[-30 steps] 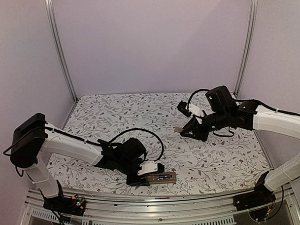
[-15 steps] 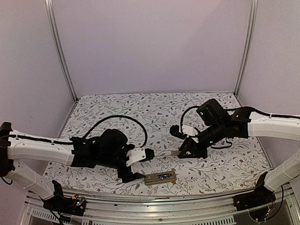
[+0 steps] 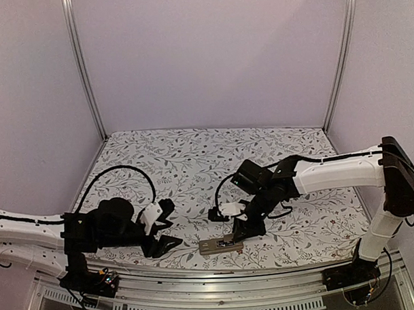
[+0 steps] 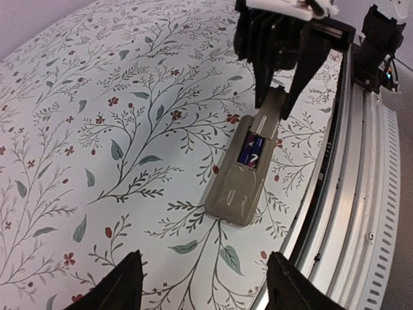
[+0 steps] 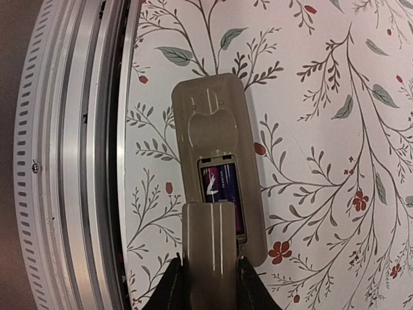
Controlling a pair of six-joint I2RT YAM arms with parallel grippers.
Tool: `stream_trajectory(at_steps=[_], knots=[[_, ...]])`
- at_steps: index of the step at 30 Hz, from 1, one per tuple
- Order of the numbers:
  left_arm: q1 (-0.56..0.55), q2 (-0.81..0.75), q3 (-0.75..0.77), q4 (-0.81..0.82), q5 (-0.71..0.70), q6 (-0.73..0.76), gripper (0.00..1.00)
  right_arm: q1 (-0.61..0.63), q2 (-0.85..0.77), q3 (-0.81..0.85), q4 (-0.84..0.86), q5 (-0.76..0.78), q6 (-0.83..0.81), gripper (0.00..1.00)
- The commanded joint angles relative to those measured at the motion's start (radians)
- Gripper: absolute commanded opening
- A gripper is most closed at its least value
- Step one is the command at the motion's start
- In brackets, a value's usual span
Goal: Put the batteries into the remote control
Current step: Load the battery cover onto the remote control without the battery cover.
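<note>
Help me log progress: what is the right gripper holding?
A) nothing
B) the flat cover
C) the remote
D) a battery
B: in the right wrist view the right gripper pinches the flat cover at the end of the remote, which lies back-up on the table with the batteries sitting in its open recess.

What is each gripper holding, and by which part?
The right gripper pinches the cover piece by the sides of one end; the left gripper holds nothing.
</note>
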Motion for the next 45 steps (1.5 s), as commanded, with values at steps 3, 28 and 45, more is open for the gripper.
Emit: stream_trajectory(at_steps=[3,28,45], knots=[[-0.132,-0.108,-0.132,0.161,-0.114,-0.033,0.65,0.061,0.092,0.068,-0.020,0.072,-0.054,0.00],[-0.166,0.348,-0.135,0.464,-0.059,0.244,0.59,0.046,0.158,0.070,0.052,0.074,-0.125,0.00],[-0.156,0.470,-0.111,0.533,-0.049,0.270,0.44,0.028,0.133,0.045,0.077,0.010,-0.125,0.00]])
